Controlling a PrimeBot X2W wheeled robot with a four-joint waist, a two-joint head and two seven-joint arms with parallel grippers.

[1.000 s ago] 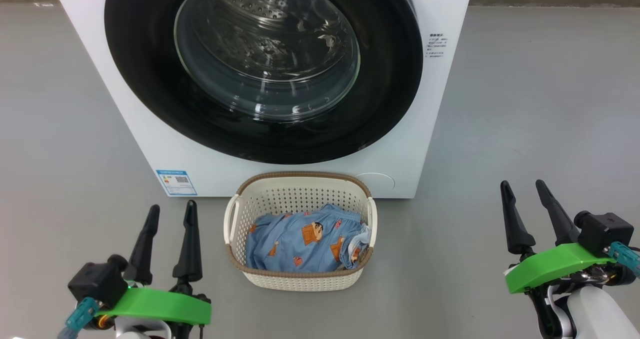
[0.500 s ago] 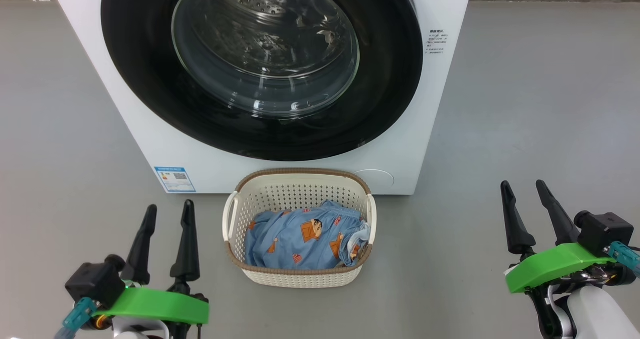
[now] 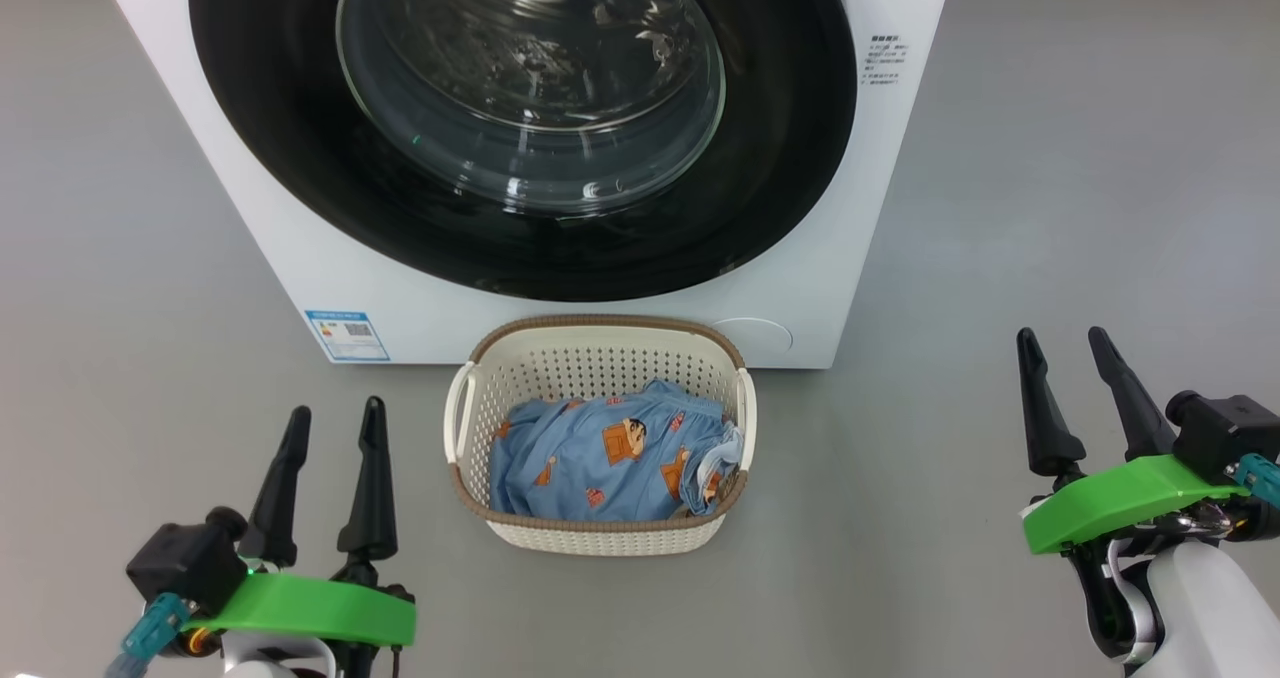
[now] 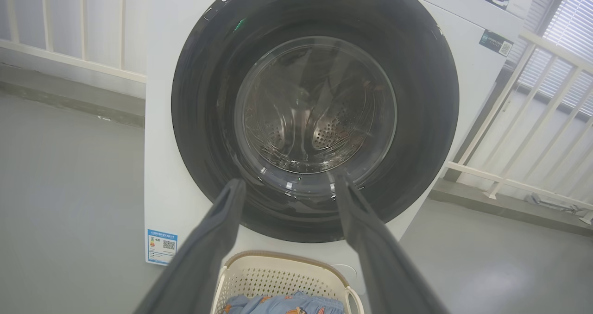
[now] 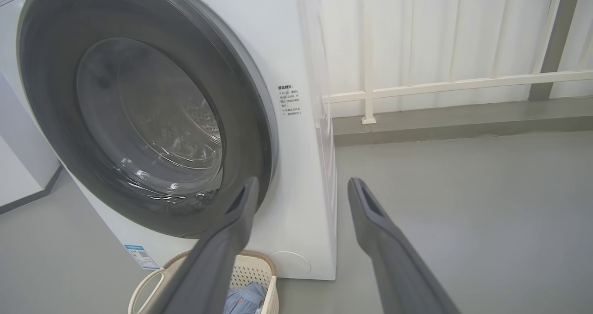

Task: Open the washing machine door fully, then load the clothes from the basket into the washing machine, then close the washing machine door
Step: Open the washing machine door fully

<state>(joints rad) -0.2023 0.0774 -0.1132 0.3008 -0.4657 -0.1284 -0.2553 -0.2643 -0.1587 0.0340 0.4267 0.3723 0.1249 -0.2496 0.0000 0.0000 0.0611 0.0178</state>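
The left end effector (image 3: 335,410) is held low at the left and the right end effector (image 3: 1062,336) at the right, fingers pointed toward the washer (image 3: 900,208). Both are spread wide and empty. The door (image 3: 300,158) is seen shut. The clothes (image 3: 600,458) are piled in the basket (image 3: 600,538), which is set on the floor (image 3: 1050,208) just before the washer, between the two end effectors.

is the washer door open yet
No, the door sits shut, flush against the washer front.
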